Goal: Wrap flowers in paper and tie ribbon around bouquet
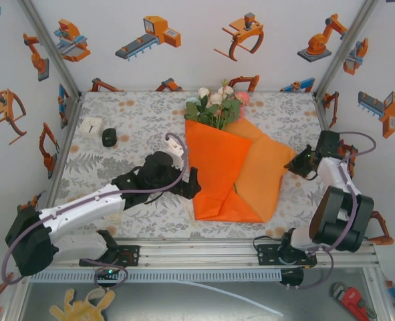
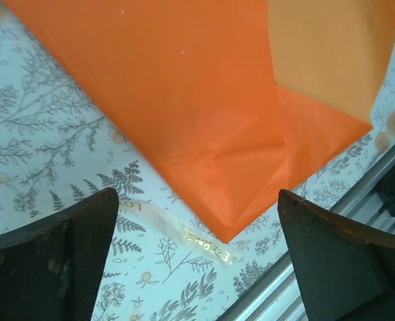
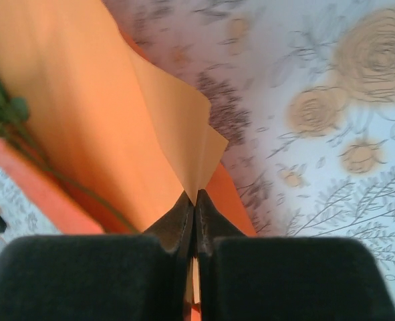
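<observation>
We find the paper (image 1: pixel 227 177) on the table (image 1: pixel 117 167), folded partly over the flowers (image 1: pixel 216 107), blooms sticking out at its far end. The right gripper (image 3: pixel 195 200) pinches its right corner; the left gripper (image 1: pixel 193 182) stands wide beside its left edge, over the ribbon (image 2: pixel 184 231).

Left arm (image 1: pixel 83 207) outstretched, jaws spread wide; right arm (image 1: pixel 332 175) bent, jaws clamped shut.

The paper (image 1: pixel 220 177) covers most of the stems of my flowers (image 1: pixel 216 105). Its corner vanishes between the closed fingers of my right gripper (image 3: pixel 194 200). The ribbon (image 2: pixel 177 229) meets a finger of my left gripper (image 2: pixel 196 197); I cannot tell whether it continues behind it. Its gold lettering is too blurred to read.
</observation>
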Controlling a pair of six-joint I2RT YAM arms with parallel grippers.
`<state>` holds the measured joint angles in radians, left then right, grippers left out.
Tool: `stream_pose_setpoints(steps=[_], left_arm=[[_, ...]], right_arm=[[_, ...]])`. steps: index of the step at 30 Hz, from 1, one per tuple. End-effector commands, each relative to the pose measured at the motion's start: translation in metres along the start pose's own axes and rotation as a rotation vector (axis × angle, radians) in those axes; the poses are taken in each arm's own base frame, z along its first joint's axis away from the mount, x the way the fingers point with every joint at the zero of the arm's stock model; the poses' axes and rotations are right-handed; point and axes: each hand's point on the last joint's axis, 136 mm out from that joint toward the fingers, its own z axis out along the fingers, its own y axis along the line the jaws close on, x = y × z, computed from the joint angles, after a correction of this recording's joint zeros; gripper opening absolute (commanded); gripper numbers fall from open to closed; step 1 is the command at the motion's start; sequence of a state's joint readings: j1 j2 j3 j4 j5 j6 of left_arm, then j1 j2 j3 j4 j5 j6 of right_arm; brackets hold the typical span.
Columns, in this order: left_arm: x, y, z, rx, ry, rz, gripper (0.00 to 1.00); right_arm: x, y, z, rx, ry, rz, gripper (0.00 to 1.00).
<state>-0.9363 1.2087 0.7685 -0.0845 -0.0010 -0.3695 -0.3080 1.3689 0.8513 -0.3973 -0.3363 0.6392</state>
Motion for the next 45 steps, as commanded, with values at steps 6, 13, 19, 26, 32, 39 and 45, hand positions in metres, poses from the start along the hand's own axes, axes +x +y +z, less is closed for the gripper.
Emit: stream_pose_setpoints(steps=[6,13,19,26,32,39,45], left_arm=[[0.059,-0.095,0.061,0.257,0.295,0.157,0.85],[0.103,-0.085,0.093,0.107,0.398,0.199,0.78],[0.137,-0.080,0.102,0.077,0.487,0.243,0.76],[0.161,-0.073,0.103,0.063,0.541,0.277,0.76],[0.162,-0.074,0.103,0.056,0.519,0.281,0.76],[0.136,-0.074,0.088,0.031,0.433,0.301,0.80],[0.096,-0.078,0.066,0.017,0.314,0.329,0.85]], right_arm=[[0.020,0.059,-0.036,-0.098,0.009,-0.064,0.00],[0.025,0.104,-0.050,-0.169,-0.032,0.044,0.00],[0.025,0.139,-0.054,-0.215,-0.056,0.137,0.00],[0.010,0.183,-0.031,-0.281,-0.125,0.286,0.00],[0.033,0.236,0.013,-0.321,-0.044,0.207,0.00],[0.062,0.233,0.048,-0.297,0.040,0.141,0.02],[0.081,0.219,0.026,-0.316,0.073,-0.006,0.08]])
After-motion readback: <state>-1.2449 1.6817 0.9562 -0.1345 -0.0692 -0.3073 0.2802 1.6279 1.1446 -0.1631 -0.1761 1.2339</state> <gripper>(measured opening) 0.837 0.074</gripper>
